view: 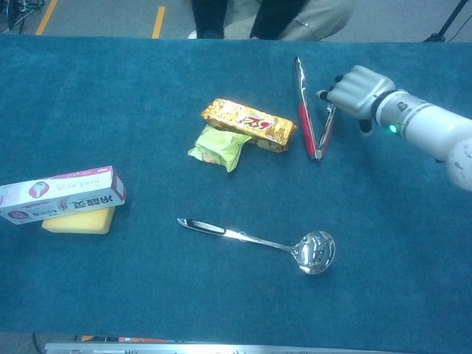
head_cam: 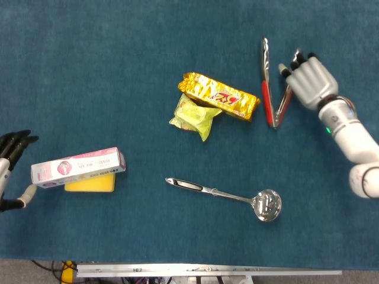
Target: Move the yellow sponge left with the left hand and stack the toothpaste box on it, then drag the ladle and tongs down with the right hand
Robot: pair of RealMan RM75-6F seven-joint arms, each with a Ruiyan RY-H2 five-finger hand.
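The pink-and-white toothpaste box [head_cam: 77, 167] lies on top of the yellow sponge [head_cam: 89, 184] at the left. My left hand [head_cam: 12, 168] is at the left edge beside them, fingers apart, holding nothing. The steel ladle [head_cam: 228, 195] lies near the front, bowl to the right. The red-handled tongs [head_cam: 267, 89] lie in a narrow V at the back right, hinge toward me. My right hand [head_cam: 309, 80] has its fingers curled and its fingertips touch the tongs' right arm; in the chest view the right hand [view: 355, 90] sits just right of the tongs [view: 304, 110].
A gold snack pack [head_cam: 219, 96] lies over a green packet [head_cam: 194, 116] in the middle, just left of the tongs. The blue cloth runs to the table's front edge [head_cam: 207, 269].
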